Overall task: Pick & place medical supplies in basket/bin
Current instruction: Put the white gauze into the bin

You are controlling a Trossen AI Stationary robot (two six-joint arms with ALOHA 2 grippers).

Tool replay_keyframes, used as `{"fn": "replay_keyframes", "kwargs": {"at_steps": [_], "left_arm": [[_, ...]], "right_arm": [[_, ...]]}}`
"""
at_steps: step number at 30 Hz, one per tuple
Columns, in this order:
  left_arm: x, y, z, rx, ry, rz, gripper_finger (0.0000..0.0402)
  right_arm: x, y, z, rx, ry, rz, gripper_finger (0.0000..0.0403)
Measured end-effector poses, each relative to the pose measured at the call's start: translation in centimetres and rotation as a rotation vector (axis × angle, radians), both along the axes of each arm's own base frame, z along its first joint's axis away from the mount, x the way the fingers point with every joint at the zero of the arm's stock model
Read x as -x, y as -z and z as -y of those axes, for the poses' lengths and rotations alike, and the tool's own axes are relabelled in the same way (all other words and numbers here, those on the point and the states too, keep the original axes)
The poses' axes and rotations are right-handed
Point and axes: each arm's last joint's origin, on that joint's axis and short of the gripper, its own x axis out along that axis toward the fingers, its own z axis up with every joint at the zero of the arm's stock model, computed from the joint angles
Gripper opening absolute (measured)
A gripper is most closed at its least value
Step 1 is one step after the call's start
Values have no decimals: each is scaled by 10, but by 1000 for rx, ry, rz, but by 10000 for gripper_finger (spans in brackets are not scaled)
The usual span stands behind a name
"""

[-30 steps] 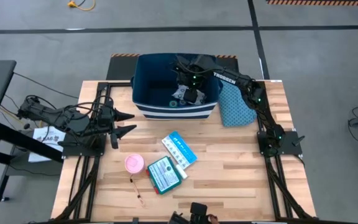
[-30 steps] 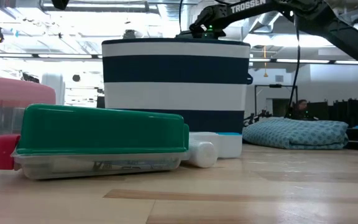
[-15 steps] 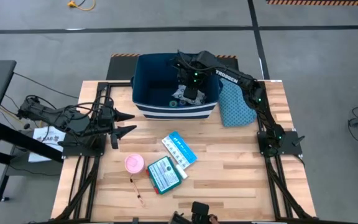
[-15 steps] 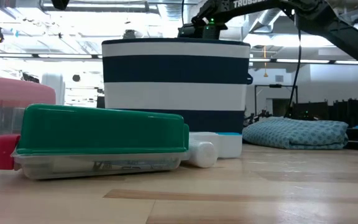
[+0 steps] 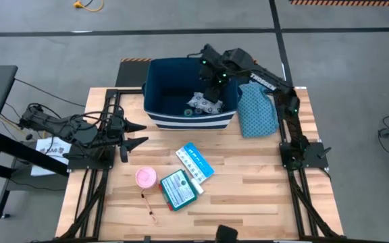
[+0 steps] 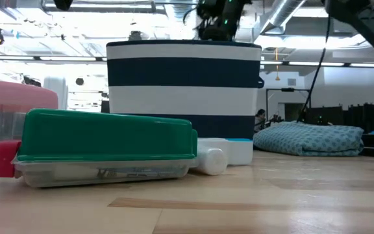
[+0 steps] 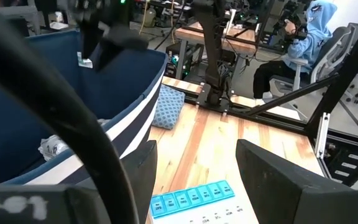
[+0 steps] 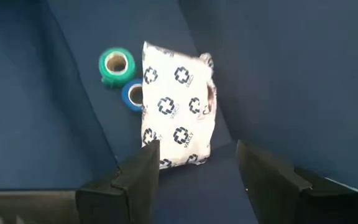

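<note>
The navy bin [image 5: 181,121] with white stripes stands at the table's far edge. Inside it lie the white ring-patterned pouch [image 8: 176,115], the green tape roll [image 8: 117,65] and a blue roll [image 8: 132,94] half under the pouch's edge. My right gripper [image 8: 194,168] hovers open above the bin's inside [image 5: 213,77], empty. On the table lie the clear tub with a pink lid [image 5: 146,177], the teal flat box [image 5: 177,189], the light-blue and white pill organizer and the thin swab stick [image 5: 148,206]. My left gripper [image 5: 135,133] waits open at the table's left side.
The teal dotted cloth [image 5: 256,111] lies folded to the right of the bin, under my right arm. Bare wood shows in front of it on the table's right half [image 5: 262,182]. A seated person [image 7: 303,37] shows beyond the table in the left wrist view.
My right gripper has risen from low inside the bin to above its rim, drifting toward the table's far right. The pouch has stayed on the bin's floor. My left arm has kept still.
</note>
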Motion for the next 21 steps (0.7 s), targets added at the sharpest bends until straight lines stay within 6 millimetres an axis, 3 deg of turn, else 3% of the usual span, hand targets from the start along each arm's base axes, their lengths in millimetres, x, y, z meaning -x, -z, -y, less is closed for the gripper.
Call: {"fn": "replay_keyframes", "kwargs": {"at_steps": [6, 13, 21], "left_arm": [[0, 0, 0, 0, 0, 1, 210], [0, 0, 0, 2, 11, 0, 210], [0, 0, 2, 16, 78, -4, 210]], "right_arm": [[27, -48, -28, 28, 53, 151, 207], [56, -95, -82, -3, 90, 335, 207], [61, -109, -155, -109, -1, 386, 207]]}}
